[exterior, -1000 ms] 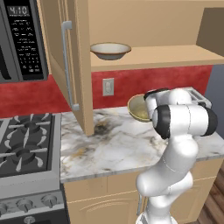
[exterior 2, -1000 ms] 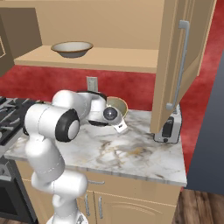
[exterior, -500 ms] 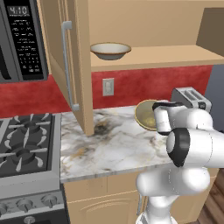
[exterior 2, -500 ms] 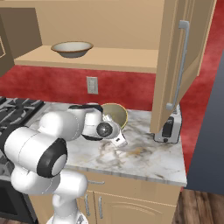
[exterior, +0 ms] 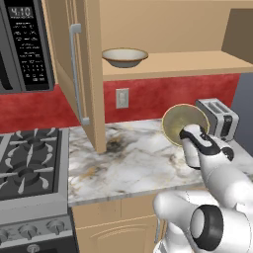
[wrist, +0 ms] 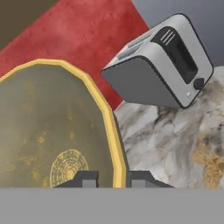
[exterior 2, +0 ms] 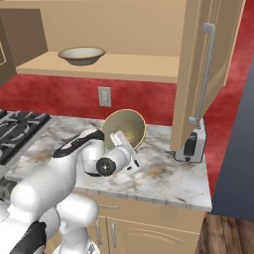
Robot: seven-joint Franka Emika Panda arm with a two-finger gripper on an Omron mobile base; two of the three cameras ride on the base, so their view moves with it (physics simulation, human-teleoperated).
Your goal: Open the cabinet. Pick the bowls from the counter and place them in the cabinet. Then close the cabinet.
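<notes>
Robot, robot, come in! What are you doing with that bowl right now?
Gripper shut on bowl rim, bowl tipped above counter. Other bowl in cabinet, doors open. Toaster close beside.

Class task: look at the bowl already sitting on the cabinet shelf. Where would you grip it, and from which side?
Grip the bowl by its thin rim, one finger inside and one outside. It sits upright, and the open cabinet front is probably the free side.

Arm [exterior: 217,183]: glossy white rounded link shells with dark grey joint rings and a black circular end cap. Gripper [wrist: 113,178]: white housing with black trim, two small dark grey square-ended finger tips.
</notes>
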